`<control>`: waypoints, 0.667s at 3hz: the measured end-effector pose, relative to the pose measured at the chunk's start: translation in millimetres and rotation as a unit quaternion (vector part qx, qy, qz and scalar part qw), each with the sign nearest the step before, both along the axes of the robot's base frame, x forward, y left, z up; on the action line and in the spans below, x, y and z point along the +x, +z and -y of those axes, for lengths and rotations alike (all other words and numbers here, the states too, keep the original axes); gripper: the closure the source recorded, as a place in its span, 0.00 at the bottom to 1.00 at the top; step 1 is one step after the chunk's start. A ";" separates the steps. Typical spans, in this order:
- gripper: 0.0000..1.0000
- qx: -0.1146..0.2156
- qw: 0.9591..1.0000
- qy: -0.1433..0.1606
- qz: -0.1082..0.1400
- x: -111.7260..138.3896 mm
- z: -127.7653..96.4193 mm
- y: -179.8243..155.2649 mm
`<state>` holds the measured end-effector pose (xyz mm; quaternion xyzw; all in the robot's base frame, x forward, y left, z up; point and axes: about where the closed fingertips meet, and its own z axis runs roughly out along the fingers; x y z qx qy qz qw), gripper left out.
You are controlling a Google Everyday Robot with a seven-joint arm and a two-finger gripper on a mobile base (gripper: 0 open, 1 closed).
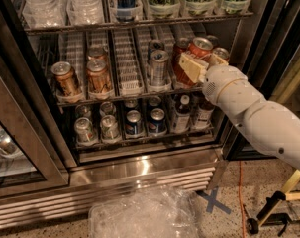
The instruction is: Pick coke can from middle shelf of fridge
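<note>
On the middle shelf (125, 97) of the fridge (139, 167), the end effector (203, 61) seemingly pinches the coke can (201, 47), roughly upright, top up.

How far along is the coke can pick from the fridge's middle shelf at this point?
Done: the gripper is inside the fridge, at the right end of the middle shelf. In hand: its fingers appear closed around a red coke can. Left: lifting the can clear of the shelf and drawing it out of the fridge.
</note>
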<state>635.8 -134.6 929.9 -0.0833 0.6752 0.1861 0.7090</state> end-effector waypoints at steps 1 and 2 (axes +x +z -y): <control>1.00 0.044 0.997 0.056 0.002 -19.4 0.2 24.5; 1.00 0.037 0.994 0.100 -0.011 -30.2 -26.3 22.4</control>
